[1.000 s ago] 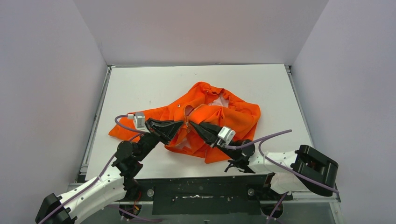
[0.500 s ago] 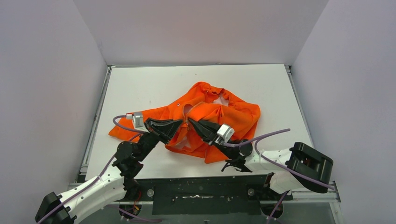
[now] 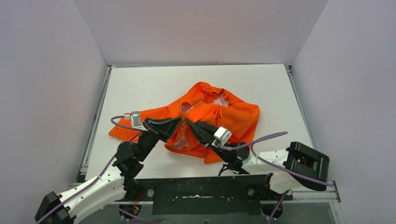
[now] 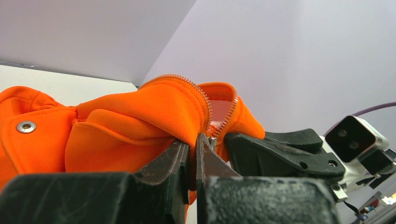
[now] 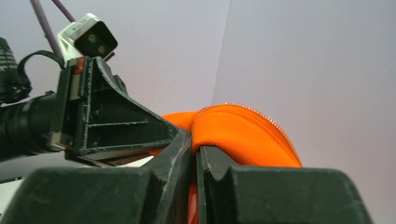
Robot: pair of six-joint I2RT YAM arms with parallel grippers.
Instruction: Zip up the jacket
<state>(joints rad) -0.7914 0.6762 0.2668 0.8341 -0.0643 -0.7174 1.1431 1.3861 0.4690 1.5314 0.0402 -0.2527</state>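
The zipping is judged to be at an early or middle stage, not finished. In the top view the jacket (image 3: 219,114) is seen lying crumpled at the centre of the table (image 3: 149,84), with the collar end toward the upper right of the heap and one sleeve spread toward the left of the frame. The front is gathered up in the middle of the frame, where the left gripper (image 3: 180,124) and the right gripper (image 3: 188,123) meet nose to nose.

Each gripper is closed narrowly on a fold of orange fabric at the front edge, as is shown in both wrist views, where cloth is pinched between nearly touching jaws.

In the left wrist view two rows of zipper teeth (image 4: 204,100) are seen converging just above the pinch. A small metallic piece (image 4: 212,139) is made out there and is taken to be the slider, though this cannot be confirmed. Above that point the rows are spread apart, so the upper stretch is judged to be unzipped. Whether the stretch below is joined cannot be told, since it is hidden by the grippers and the folds.

The jacket is bright orange and soft, with thick rounded folds. A pale lining (image 3: 219,99) is exposed at the open neck, and a metal snap (image 4: 25,126) is visible at the left of the left wrist view. The zipper teeth are light-coloured and fine.
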